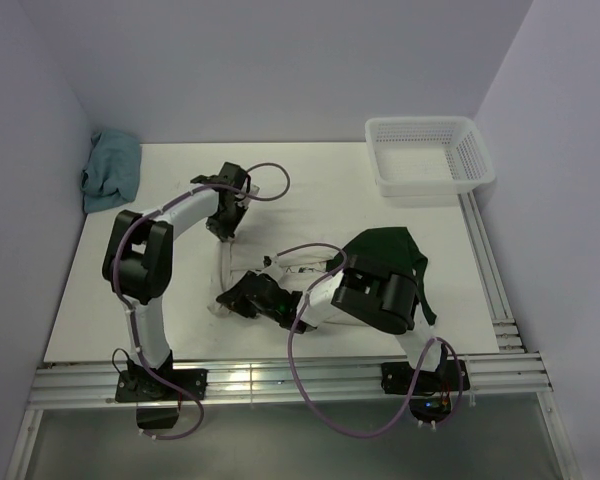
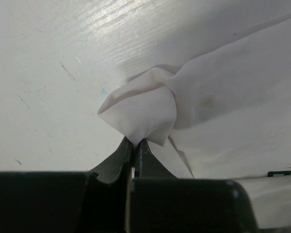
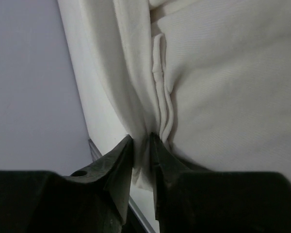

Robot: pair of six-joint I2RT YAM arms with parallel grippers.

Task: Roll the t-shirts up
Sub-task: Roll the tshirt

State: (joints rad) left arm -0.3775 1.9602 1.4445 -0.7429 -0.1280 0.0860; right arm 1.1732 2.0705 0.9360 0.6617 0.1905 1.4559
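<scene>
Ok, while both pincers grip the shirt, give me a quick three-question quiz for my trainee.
1. True or false: the left pincer is shut on the cream t-shirt.
2. Where is the white mesh basket? A: near left corner; B: far right corner; C: table centre.
3. Fill in: the small cloth in the far left corner is ____ in colour.
Key: 1 true; 2 B; 3 teal-blue.

Crumpled teal-blue cloth [image 1: 111, 170] bunched far-left against the wall; white plastic mesh basket [image 1: 472, 155] sitting far-right on the white table [image 1: 330, 190].
</scene>
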